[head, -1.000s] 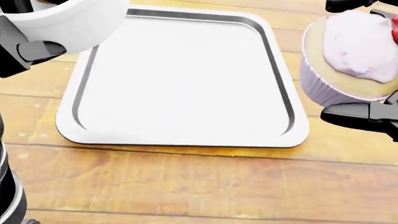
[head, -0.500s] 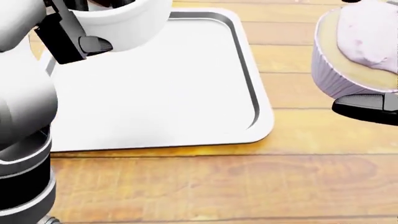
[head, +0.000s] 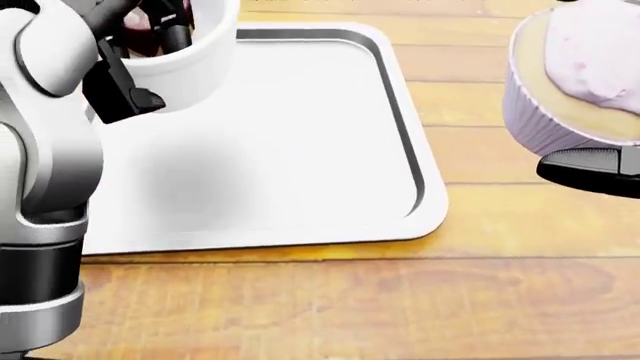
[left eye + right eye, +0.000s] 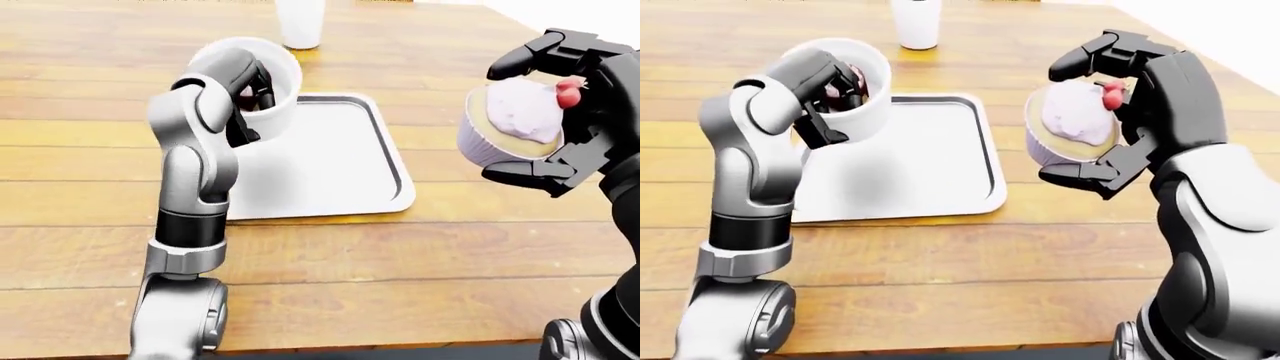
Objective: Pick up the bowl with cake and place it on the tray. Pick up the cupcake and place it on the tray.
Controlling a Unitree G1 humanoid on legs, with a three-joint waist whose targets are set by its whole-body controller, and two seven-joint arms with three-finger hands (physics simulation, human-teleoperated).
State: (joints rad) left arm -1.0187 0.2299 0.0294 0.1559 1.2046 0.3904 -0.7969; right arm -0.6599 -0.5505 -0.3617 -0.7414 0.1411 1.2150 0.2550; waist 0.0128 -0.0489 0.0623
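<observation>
My left hand (image 4: 830, 97) is shut on the white bowl (image 4: 862, 75) with dark cake inside and holds it above the top left part of the white tray (image 4: 940, 180); a soft shadow lies on the tray below it. My right hand (image 4: 1120, 105) is shut on the cupcake (image 4: 1072, 127), which has a pale ribbed wrapper, pink frosting and a red cherry. It holds the cupcake in the air to the right of the tray, over the wooden table. In the head view the bowl (image 3: 185, 52) is at top left and the cupcake (image 3: 575, 82) at the right edge.
A white cup (image 4: 300, 22) stands on the wooden table (image 4: 400, 255) above the tray in the left-eye view. The table's right edge runs close behind my right hand.
The left arm has carried the bowl rightward over the tray's top left, and a shadow now shows on the tray. The view has shifted. The cupcake stays held at the right.
</observation>
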